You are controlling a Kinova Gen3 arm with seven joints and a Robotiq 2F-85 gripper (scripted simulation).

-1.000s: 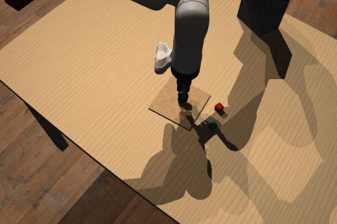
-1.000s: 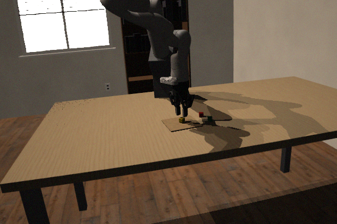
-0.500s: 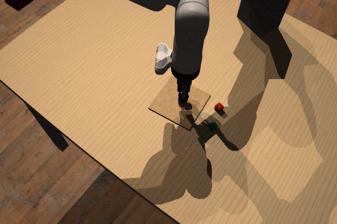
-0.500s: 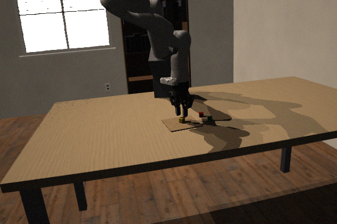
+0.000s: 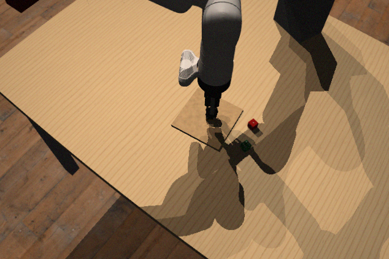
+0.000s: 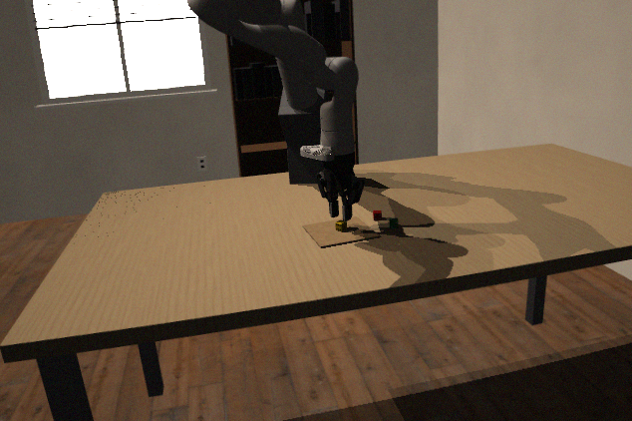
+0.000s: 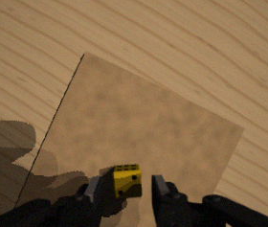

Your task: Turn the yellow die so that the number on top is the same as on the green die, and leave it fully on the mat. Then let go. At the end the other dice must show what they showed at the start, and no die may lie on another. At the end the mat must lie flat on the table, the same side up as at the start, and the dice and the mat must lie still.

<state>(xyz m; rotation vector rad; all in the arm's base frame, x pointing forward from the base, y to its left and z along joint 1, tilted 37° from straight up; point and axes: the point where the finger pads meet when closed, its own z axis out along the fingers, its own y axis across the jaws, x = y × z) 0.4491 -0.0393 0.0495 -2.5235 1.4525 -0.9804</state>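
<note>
While the grey arm [image 6: 285, 48] bends down over the middle of the table [image 6: 167, 247], its pincer [image 7: 125, 187] hangs straight above the yellow die [image 7: 126, 180], fingers partly spread and gripping nothing — there is a visible gap between the right finger [image 7: 159, 185] and the die, and the left finger [image 7: 93, 188] stands just beside its shaded flank. From the side, the fingertips stop just short of the die's top. The die rests on the mat [image 7: 141, 128], near the middle, with its upper face carrying many dots — too small for me to count surely. Off the mat, on the bare wood, a red die [image 5: 253, 123] and a green die [image 5: 245, 145] sit near each other, apart, the green one deep in the arm's shadow.
</note>
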